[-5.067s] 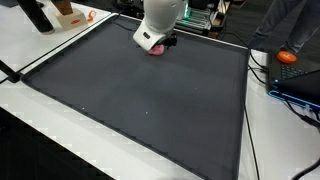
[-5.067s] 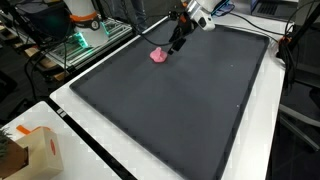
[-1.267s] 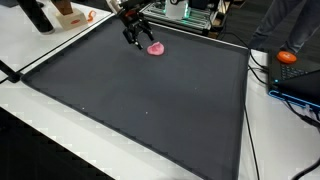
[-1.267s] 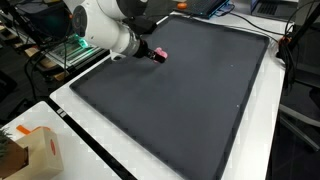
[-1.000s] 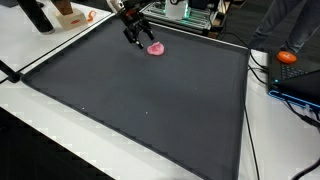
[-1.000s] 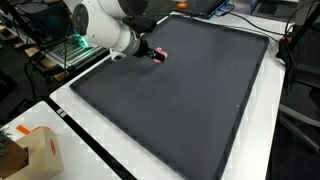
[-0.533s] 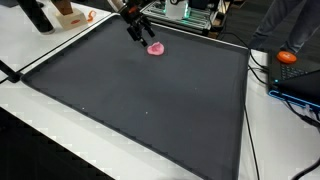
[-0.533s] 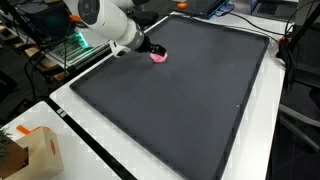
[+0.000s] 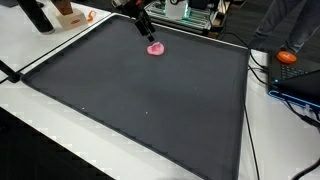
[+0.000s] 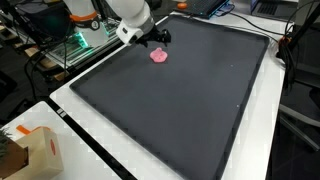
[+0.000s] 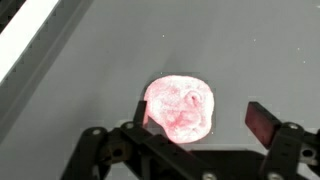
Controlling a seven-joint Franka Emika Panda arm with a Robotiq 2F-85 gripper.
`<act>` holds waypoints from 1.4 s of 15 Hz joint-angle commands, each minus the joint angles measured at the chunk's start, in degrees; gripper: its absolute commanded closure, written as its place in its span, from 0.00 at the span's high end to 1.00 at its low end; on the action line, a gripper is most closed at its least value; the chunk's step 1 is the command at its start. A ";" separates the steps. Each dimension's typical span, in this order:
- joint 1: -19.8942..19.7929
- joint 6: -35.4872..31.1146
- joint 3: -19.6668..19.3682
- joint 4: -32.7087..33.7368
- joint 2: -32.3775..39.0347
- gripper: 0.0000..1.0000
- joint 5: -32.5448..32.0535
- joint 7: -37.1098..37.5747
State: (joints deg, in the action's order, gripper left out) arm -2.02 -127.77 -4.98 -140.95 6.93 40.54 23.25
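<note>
A small pink crumpled lump (image 9: 155, 48) lies on the dark grey mat (image 9: 150, 100) near its far edge; it also shows in the other exterior view (image 10: 158, 56). My gripper (image 9: 146, 30) hovers just above and beside it, fingers apart and empty, also seen in an exterior view (image 10: 157, 38). In the wrist view the pink lump (image 11: 180, 107) lies on the mat between and slightly left of my open gripper (image 11: 195, 115), not touched.
A white table border surrounds the mat (image 10: 180, 110). An orange object (image 9: 288, 57) and cables lie at one side. A cardboard box (image 10: 35, 150) stands near a mat corner. Green-lit equipment (image 10: 75, 42) stands past the far edge.
My gripper has made about a quarter turn, staying close above the pink lump. The lump has stayed in place.
</note>
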 commanded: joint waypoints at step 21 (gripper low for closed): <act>4.67 9.15 7.47 5.52 -9.90 1.00 -23.77 -30.84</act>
State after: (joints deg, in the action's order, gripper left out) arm 2.51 -118.72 2.67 -135.49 -2.98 16.79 -7.67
